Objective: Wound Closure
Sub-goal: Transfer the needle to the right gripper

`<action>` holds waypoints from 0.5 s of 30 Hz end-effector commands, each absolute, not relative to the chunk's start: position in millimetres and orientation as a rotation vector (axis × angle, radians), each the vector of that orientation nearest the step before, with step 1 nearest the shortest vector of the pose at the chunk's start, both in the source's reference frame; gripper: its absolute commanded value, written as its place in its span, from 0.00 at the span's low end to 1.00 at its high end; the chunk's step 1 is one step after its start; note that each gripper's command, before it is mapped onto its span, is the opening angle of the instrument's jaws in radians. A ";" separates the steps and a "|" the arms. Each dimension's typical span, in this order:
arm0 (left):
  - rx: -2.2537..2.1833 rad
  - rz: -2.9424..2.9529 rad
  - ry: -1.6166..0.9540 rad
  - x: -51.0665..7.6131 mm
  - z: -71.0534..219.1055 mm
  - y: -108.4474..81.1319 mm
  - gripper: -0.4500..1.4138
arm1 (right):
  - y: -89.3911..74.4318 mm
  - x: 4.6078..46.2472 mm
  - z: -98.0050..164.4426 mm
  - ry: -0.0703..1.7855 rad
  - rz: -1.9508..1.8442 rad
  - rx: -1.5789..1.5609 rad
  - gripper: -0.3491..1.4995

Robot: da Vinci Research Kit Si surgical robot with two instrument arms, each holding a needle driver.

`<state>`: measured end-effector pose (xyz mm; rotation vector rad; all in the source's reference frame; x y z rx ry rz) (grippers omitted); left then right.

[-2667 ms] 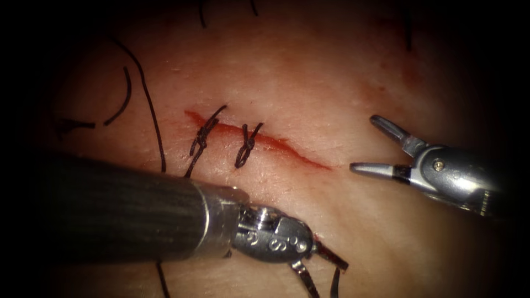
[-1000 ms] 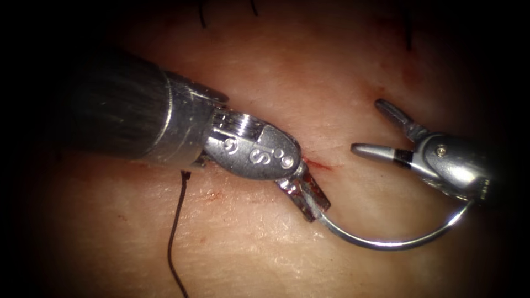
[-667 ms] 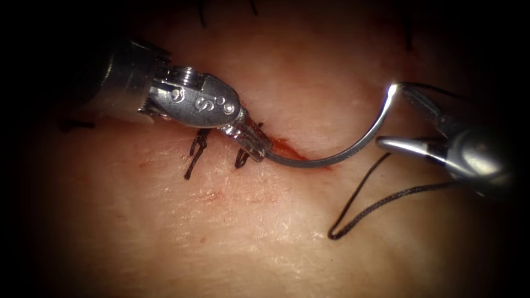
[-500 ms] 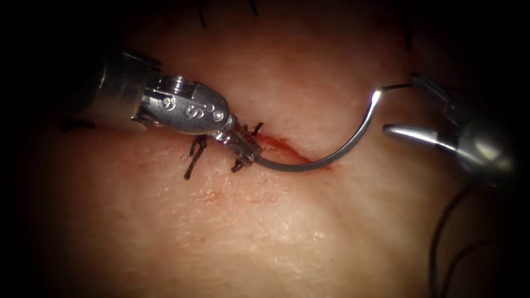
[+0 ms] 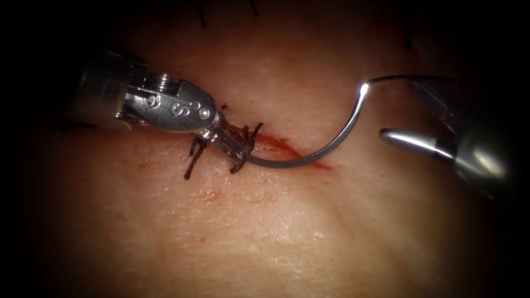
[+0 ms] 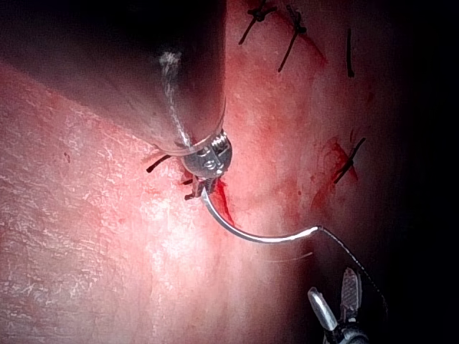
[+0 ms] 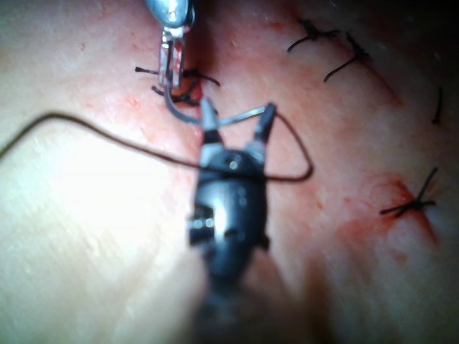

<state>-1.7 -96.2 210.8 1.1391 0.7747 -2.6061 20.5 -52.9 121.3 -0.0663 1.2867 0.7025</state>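
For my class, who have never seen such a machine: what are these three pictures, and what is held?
A surgical practice robot stitches a cut in pork tissue. One camera looks from above; two ride on the arms. The left tool, fingers shut, holds the curved needle at one end, over the cut beside finished stitches. The needle lies free of the tissue. The right tool has open fingers and holds nothing. Thread trails from the needle's other end.

Right tool [image 7: 237,118] jaws spread — needle [image 7: 215,120] beyond, thread [image 7: 93,136] trailing.
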 end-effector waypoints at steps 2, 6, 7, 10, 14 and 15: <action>1.161 -2.628 0.766 -1.4 210.7 -96.1 0.00 | -53.7 21.1 121.6 1.302 0.699 -0.031 0.96; 1.163 -2.667 0.755 1.0 209.2 -95.2 0.00 | -53.3 19.6 121.9 1.320 0.704 -0.029 0.92; 1.165 -2.677 0.753 1.8 208.8 -95.1 0.00 | -53.1 19.2 122.1 1.338 0.719 -0.030 0.91; 1.167 -2.707 0.748 4.6 207.6 -95.1 0.00 | -52.4 17.0 122.9 1.399 0.808 -0.052 0.91; 1.189 -2.756 0.735 8.0 206.5 -95.1 0.00 | -51.3 13.5 124.1 1.389 0.897 -0.125 0.90; 1.202 -2.775 0.728 8.7 206.4 -95.0 0.00 | -51.0 12.4 124.6 1.379 0.920 -0.153 0.90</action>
